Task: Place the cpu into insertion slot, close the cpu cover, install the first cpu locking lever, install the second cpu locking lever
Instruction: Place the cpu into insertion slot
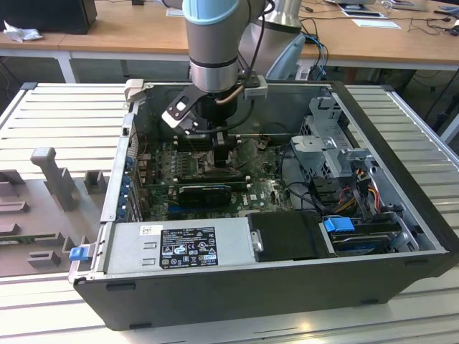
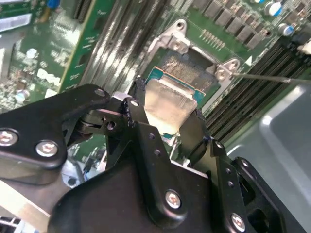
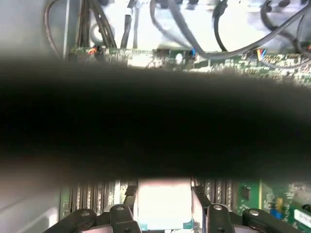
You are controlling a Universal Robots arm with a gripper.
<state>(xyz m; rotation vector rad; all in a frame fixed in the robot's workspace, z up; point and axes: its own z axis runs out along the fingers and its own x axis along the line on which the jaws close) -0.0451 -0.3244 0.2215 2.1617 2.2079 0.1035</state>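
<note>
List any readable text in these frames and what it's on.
Nothing reads clearly.
Black label on the power supply: print too small.
White sticker beside it: too small.
White marking on the circuit board: blurred.
cpu top: glare, no print visible.

Exterior view evenly bright; computer case (image 1: 215,294) interior shadowed. Glare whitens the cpu (image 2: 167,104) (image 3: 164,204) in both wrist views. Blurred black band (image 3: 155,116) crosses first wrist view.

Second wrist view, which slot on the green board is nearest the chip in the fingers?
The square socket with silver corner lugs, right next to the held chip; the long black slots lie farther off.
</note>
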